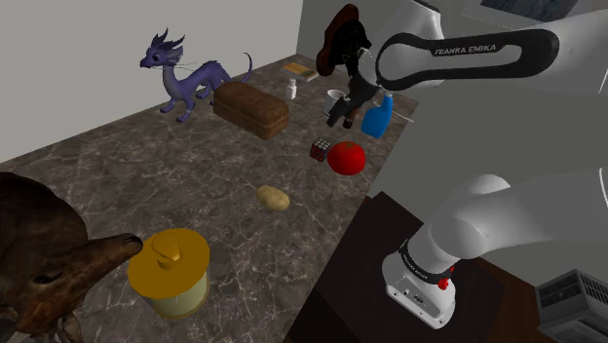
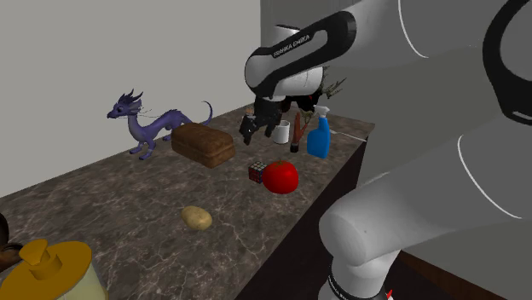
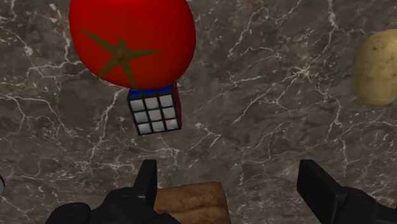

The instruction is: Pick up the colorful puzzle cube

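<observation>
The puzzle cube (image 3: pixel 154 110) shows a white face with dark edges plus blue and red sides. It lies on the dark marble counter (image 3: pixel 267 108), touching a red tomato (image 3: pixel 132 38). In the shoulder view the cube (image 1: pixel 320 150) sits just left of the tomato (image 1: pixel 346 157). The second exterior view has the cube (image 2: pixel 257 171) at the left of the tomato (image 2: pixel 280 177). My black gripper (image 3: pixel 234 184) hangs open above the counter, off to one side of the cube, with nothing between its fingers (image 3: pixel 147 181). It hovers higher than the cube, gripper (image 1: pixel 338 119) and gripper (image 2: pixel 250 129).
A brown chest (image 1: pixel 251 107) stands to one side of the hand, a blue spray bottle (image 1: pixel 378 115) to the other. A potato (image 1: pixel 273 198) lies nearer the stand. A purple dragon (image 1: pixel 180 83), a yellow pot (image 1: pixel 171 271) and a dark figure (image 1: pixel 49 263) stand further off. The counter edge runs past the tomato.
</observation>
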